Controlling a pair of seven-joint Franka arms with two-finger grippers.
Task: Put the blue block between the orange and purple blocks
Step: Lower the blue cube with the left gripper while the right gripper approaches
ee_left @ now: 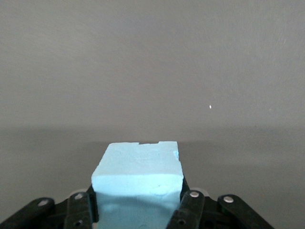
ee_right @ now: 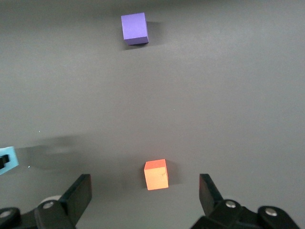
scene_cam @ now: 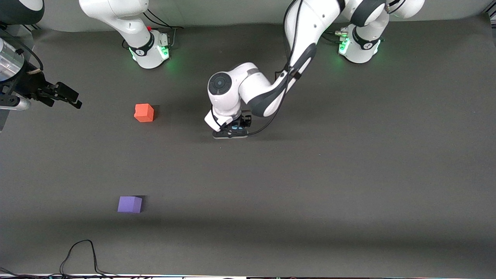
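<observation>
Two fingers of the left gripper [ee_left: 138, 210] clamp the blue block [ee_left: 138, 179] mid-table; it should travel toward the right arm's end and set down squarely midway between orange block [scene_cam: 144, 112] and purple block [scene_cam: 130, 204]. Right gripper [ee_right: 145, 200] waits open at that end's edge.

Purple block [scene_cam: 130, 204] nearer camera than orange block [scene_cam: 144, 112]; blue block [ee_left: 138, 183] toward left arm's end.

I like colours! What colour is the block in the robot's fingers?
Light blue block, clearest in the left wrist view.

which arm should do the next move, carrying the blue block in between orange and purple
Right, once the left gripper sets the block down. The left gripper is already shut on the blue block. The right gripper waits open over the orange block, holding nothing. The purple block lies nearer the front camera.
</observation>
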